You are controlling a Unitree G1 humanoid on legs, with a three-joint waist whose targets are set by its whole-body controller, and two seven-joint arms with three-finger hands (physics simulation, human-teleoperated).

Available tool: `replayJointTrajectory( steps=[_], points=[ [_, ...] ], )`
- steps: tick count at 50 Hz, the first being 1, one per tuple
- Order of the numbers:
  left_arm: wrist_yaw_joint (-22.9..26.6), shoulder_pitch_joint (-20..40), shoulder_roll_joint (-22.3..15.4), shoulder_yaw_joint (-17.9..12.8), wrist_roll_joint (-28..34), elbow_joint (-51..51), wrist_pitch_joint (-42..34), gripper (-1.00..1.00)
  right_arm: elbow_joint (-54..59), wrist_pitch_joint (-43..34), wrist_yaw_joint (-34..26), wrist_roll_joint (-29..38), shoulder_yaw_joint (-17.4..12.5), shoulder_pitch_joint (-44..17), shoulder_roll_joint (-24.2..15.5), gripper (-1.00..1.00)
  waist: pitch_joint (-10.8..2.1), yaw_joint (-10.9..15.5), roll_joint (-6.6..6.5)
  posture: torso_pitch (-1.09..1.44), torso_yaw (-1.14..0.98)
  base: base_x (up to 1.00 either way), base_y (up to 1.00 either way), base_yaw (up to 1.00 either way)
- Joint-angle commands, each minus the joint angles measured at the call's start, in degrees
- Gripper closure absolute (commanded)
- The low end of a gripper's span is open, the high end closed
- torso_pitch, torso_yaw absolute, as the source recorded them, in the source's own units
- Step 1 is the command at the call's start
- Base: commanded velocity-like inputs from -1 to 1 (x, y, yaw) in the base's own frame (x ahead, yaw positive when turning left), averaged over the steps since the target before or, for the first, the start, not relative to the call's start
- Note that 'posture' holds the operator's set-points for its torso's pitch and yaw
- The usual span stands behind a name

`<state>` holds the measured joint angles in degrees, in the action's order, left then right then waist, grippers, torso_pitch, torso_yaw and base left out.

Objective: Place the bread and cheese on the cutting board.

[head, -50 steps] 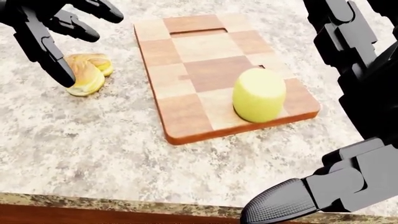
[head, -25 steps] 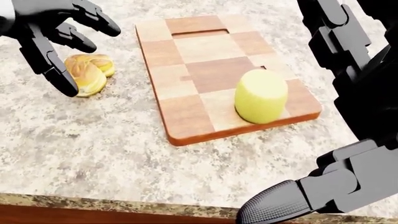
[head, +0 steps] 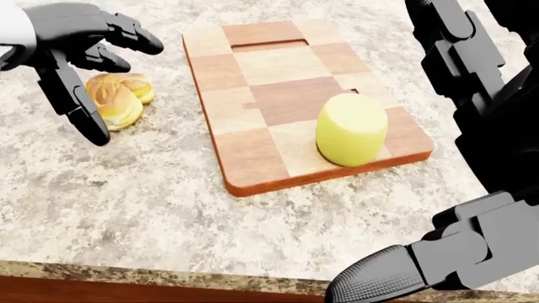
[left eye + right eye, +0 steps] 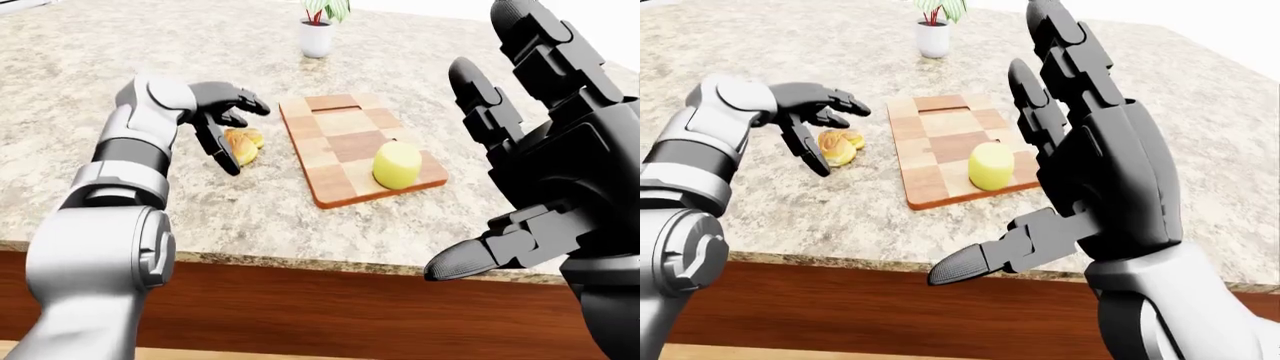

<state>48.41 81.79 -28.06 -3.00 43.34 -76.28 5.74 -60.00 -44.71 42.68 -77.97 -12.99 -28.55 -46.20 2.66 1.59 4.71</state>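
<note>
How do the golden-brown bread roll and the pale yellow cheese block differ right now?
The golden-brown bread roll lies on the speckled stone counter, left of the checkered wooden cutting board; the pale yellow cheese block already sits on that board. The bread is lumpy and browned, the cheese smooth and rounded. The open left hand hovers about the bread; no hand is near the cheese. Neither is gripped.

Both arms are cased in smooth, glossy white shells, built from rounded segments with dark seams at the joints. The left arm (image 4: 120, 217) shows a disc-shaped cap on its elbow and a ball-like wrist housing. The left hand (image 4: 215, 112) and right hand (image 4: 1090, 172) are matte black, each with three blocky, segmented fingers. The fingertips (image 3: 379, 278) are rounded and covered with a fine dotted grip texture.
</note>
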Motion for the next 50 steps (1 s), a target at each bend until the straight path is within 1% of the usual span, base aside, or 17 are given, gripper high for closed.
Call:
replayJointTrajectory(
  steps=[1, 5, 7, 8, 9, 10, 11, 13, 15, 19, 26, 32, 37, 38, 41, 43, 50],
  points=[
    [-0.96, 2.46, -0.56, -0.43, -0.56, 2.29, 0.84, -0.65, 0.0, 1.43, 0.14, 0.9, -1.24, -0.98, -0.6, -1.0, -1.48, 0.0, -0.26, 0.0, 0.0, 0.0, 0.0, 0.0],
    [-1.39, 1.94, -0.54, -0.49, -0.56, 2.28, 1.1, -0.62, 0.0, 1.62, 0.52, 0.06, -1.6, -1.11, -0.84, -1.0, -1.51, -0.02, -0.25, 0.0, 0.0, 0.0, 0.0, 0.0],
    [-1.52, 1.34, -0.47, -0.64, -0.8, 2.38, 1.19, -0.54, 0.0, 1.85, 0.8, -0.57, -1.87, -1.24, -1.28, -1.0, -1.5, -0.02, -0.27, 0.0, 0.0, 0.0, 0.0, 0.0],
    [-1.14, 1.06, -0.47, -0.72, -1.02, 2.48, 1.33, -0.44, 0.0, 2.01, 0.85, -0.87, -2.05, -1.32, -1.52, -1.0, -1.53, -0.02, -0.29, 0.0, 0.0, 0.0, 0.0, 0.0],
    [-1.47, 0.72, -0.34, -0.97, -1.39, 2.44, 1.41, -0.07, 0.0, 2.12, 1.01, -1.24, -2.26, -1.39, -1.81, -1.0, -1.53, -0.02, -0.31, 0.0, 0.0, 0.0, 0.0, 0.0],
    [-1.8, 0.47, -0.31, -1.04, -1.57, 2.39, 1.4, 0.15, 0.0, 2.19, 1.23, -1.67, -2.43, -1.59, -2.06, -1.0, -1.53, -0.03, -0.32, 0.0, 0.0, 0.0, 0.0, 0.0],
    [-1.81, 0.45, -0.32, -0.99, -1.64, 2.4, 1.38, 0.15, 0.0, 2.21, 1.34, -1.84, -2.47, -1.65, -2.16, -1.0, -1.53, -0.03, -0.34, 0.0, 0.0, 0.0, 0.0, 0.0],
    [-2.85, -0.04, -0.35, -0.93, -1.7, 2.35, 1.84, 0.35, 0.0, 2.35, 1.35, -1.98, -2.58, -1.8, -2.36, -1.0, -1.52, -0.03, -0.36, 0.0, 0.0, 0.0, 0.0, 0.0],
    [-3.52, -0.41, -0.42, -1.06, -1.98, 2.3, 2.22, 0.49, 0.0, 2.4, 1.51, -2.36, -2.79, -2.09, -2.64, -1.0, -1.52, -0.04, -0.38, 0.0, 0.0, 0.0, 0.0, 0.0],
    [-4.11, -0.81, -0.61, -1.24, -2.57, 2.42, 2.75, 0.65, 0.0, 2.25, 2.28, -4.31, -3.75, -2.93, -3.27, -1.0, -1.6, -0.09, -0.44, 0.0, 0.0, 0.0, 0.0, 0.0],
    [-5.09, -2.07, -1.22, -1.23, -3.06, 2.36, 3.91, 0.7, 0.0, 1.32, 3.35, -5.56, -3.73, -4.58, -3.31, -1.0, -1.52, -0.19, -0.54, 0.0, 0.0, 0.0, 0.0, 0.0],
    [-3.74, 0.84, -0.46, -1.37, -4.02, 2.99, 4.4, 0.69, 0.0, 0.33, 4.1, -5.58, -2.75, -6.0, -2.32, -1.0, -1.51, -0.17, -0.54, 0.0, 0.0, 0.0, 0.0, 0.0],
    [-1.84, 6.35, 2.01, -1.65, -6.26, 3.74, 2.93, 0.67, 0.0, 0.39, 3.87, -5.16, -2.39, -5.89, -2.02, -1.0, -1.28, 0.11, -0.16, 0.0, 0.0, 0.0, 0.0, 0.0],
    [-1.3, 12.59, 8.17, -1.77, -7.98, 4.11, 1.02, 0.65, 0.0, 1.25, 3.1, -5.09, -3.74, -4.27, -2.22, -1.0, -1.21, 0.15, -0.05, 0.0, 0.0, 0.0, 0.0, 0.0],
    [-1.66, 13.93, 9.64, -1.26, -9.02, 3.62, 0.99, 0.65, 0.0, 3.05, 1.96, -4.8, -4.72, -2.15, -3.54, -1.0, -0.92, 0.73, 0.81, 0.0, 0.0, 0.0, 0.0, 0.0],
    [-1.68, 14.43, 10.2, -1.05, -9.57, 3.59, 0.75, 0.65, 0.0, 4.0, 1.69, -4.63, -4.79, -1.41, -4.23, -1.0, -0.63, 0.81, 1.05, 0.0, 0.0, 0.0, 0.0, 0.0],
    [-2.61, 15.92, 12.53, -0.54, -10.95, 3.49, 0.27, 0.64, 0.0, 6.19, 1.18, -4.05, -4.63, 0.17, -5.59, -1.0, -0.82, 0.36, 0.56, 0.0, 0.0, 0.0, 0.0, 0.0]
  ],
)
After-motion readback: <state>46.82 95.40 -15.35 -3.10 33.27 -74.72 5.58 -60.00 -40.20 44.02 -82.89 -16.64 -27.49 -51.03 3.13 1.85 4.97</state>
